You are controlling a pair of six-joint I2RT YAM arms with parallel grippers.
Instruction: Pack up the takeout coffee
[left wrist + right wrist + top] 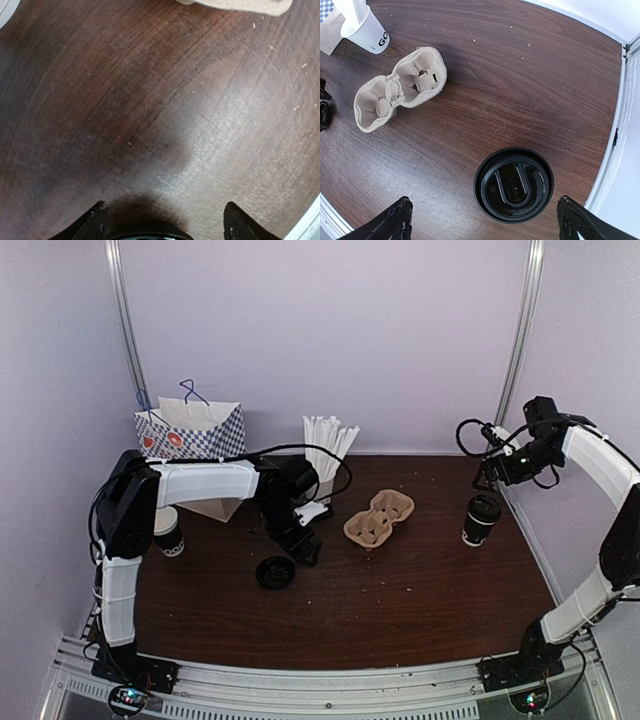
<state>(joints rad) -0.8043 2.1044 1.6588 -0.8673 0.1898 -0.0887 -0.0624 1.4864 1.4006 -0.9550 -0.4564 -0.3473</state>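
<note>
Dark wood table (400,610) | takeout coffee (514,184) — black, lidded (upright) | left tool (165,221), right tool (487,226) — both apart

- far right, near the table (400,610) edge: takeout coffee (481,519), standing upright
- mid-table, left of it and apart: cup carrier (379,518)
- behind the carrier, by the back wall: cup of straws (326,455)
- back left: paper bag (190,430); lidless cup (167,535) in front of it
- in front and left of the carrier: loose lid (275,572), flat on the table
</note>
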